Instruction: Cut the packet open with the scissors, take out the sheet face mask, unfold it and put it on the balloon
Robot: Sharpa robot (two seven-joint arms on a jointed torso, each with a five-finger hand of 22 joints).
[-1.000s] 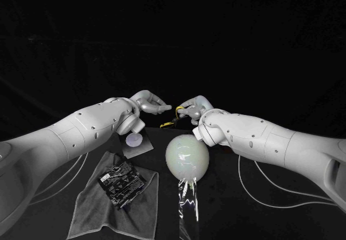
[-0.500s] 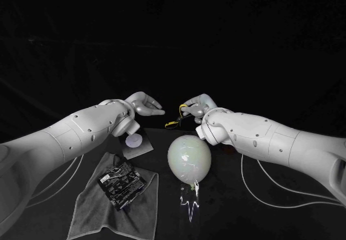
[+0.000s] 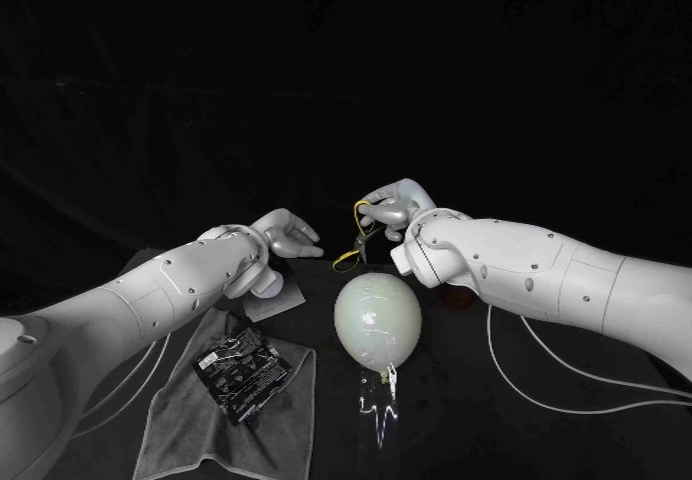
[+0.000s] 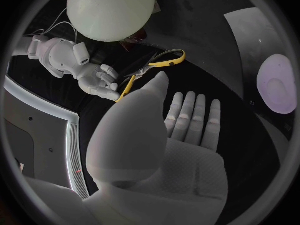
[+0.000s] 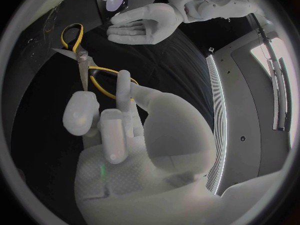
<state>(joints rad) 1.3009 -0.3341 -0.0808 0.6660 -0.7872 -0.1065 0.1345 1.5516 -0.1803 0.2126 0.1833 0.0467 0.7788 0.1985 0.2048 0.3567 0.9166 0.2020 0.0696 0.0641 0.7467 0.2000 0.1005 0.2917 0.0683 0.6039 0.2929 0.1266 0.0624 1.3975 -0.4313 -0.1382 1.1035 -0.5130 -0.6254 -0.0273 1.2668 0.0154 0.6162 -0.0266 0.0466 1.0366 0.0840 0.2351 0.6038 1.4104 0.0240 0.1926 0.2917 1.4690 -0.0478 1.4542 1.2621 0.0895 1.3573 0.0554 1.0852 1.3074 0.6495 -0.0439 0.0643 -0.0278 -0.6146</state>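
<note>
Because the balloon [image 3: 378, 318] is laid on the table [image 3: 476, 450] near the raised right hand [image 3: 397, 210], it could be pricked or knocked if the scissors [image 3: 356, 240] were let swing. They are hooked by one yellow loop on that hand's closed fingers while the other loop hangs free, so a slip is also to be feared. By count, one towel [image 3: 202, 430] is spread at the left, with one balloon beside it. Two hands are raised beyond, the left hand [image 3: 284, 235] held flat and open, with nothing in it. One packet [image 3: 245, 372] is laid on the towel, well apart from both hands. One pair of scissors is held, and one pale disc [image 3: 268, 283] is set near the left wrist.
</note>
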